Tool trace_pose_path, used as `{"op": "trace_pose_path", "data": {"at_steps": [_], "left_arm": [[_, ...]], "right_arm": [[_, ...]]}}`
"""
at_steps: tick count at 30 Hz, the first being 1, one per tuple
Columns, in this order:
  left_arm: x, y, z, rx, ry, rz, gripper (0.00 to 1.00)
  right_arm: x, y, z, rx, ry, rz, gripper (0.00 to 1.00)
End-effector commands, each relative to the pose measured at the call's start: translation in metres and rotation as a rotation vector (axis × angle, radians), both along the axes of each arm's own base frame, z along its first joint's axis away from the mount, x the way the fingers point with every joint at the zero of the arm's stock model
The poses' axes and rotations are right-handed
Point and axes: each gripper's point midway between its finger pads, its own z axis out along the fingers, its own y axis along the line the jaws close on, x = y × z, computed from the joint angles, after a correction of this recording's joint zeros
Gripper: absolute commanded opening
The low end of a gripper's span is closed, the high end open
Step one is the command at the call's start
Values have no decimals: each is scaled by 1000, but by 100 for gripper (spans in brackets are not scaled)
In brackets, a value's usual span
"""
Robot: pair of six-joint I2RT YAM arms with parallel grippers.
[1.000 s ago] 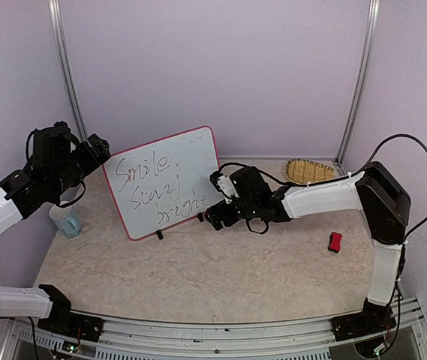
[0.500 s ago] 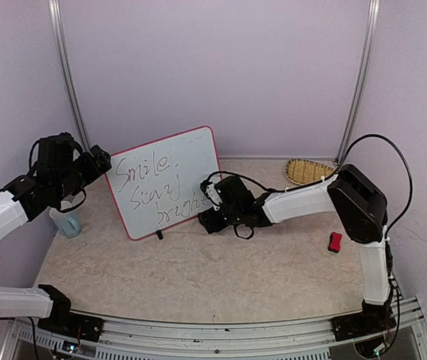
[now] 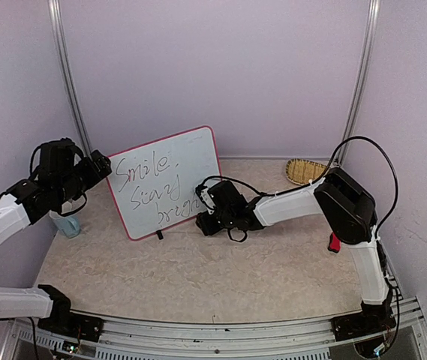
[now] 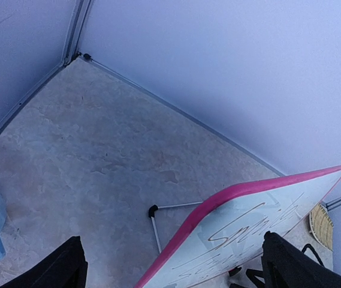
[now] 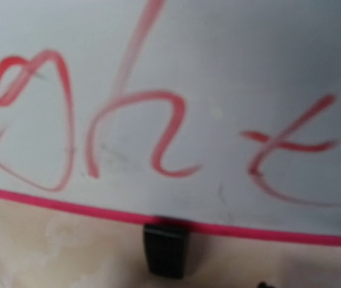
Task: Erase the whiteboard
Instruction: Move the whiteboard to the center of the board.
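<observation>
Lilac-walled counter (image 3: pixel 198 270), marbled: whiteboard (image 3: pixel 164 182), pink-framed, scrawl unerased, stands propped on it, tilted back. Left jaws, spread wide and empty, hover by the whiteboard's upper left corner; right jaws sit at its lower right corner, their gap impossible to tell. Blue cup (image 3: pixel 66 223) left of the whiteboard, woven basket (image 3: pixel 308 171) well to its right.

Pale blue cup (image 3: pixel 66 223), woven bamboo tray (image 3: pixel 307 171), small red object (image 3: pixel 334 242)
</observation>
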Motion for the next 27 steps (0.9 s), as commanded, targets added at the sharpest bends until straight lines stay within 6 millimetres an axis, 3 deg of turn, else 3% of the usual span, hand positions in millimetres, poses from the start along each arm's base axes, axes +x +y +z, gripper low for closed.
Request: {"op": "trace_pose_path", "data": {"at_steps": [1,7,15,18,27], "left_arm": [[-1,6,5,-20,-28,10,99],[0,5,1,-31,-23,2,99],[-1,2,-4,-52,-20,-10,99],[-1,1,-7,-54,-14,-10,99],[-3,2,-12,-54,-4,-10,99]], "right_arm": [[2,11,-3,17,-14,-9,59],[5,13,-8,26,-18,-25,49],[11,14,-17,23,-33,-58,47],[13,14,-18,33,-44,-68,40],[15,17,-22,55,-56,-70,33]]}}
